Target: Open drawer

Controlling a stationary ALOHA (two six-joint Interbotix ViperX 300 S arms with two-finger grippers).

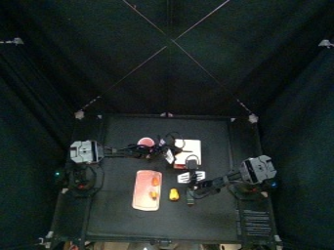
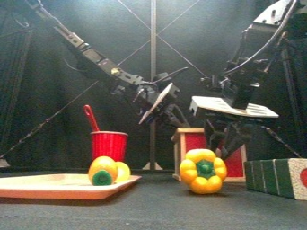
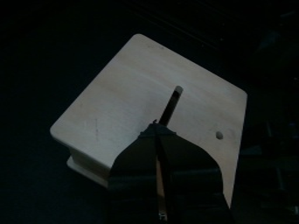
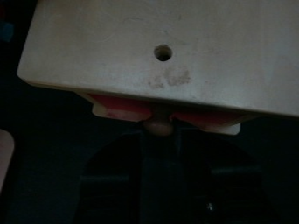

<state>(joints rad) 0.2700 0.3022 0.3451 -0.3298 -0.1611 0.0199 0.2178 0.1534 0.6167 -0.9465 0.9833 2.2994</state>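
At table centre we see left gripper (image 3: 163, 131) pressed shut atop the drawer (image 1: 187, 147), right gripper (image 4: 160, 129) pinching its knob.

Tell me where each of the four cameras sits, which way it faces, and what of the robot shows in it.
Top view: high overhead, looking down at a slant at the table; both arms enter from the sides toward the drawer.
Front view: at the table's front edge, looking level; both arms hang behind a yellow pepper.
Left wrist view: on the left arm, facing the drawer's pale top.
Right wrist view: on the right arm, facing the drawer's reddish front.
Shared: both wrist views show the drawer's pale top panel with a small hole.
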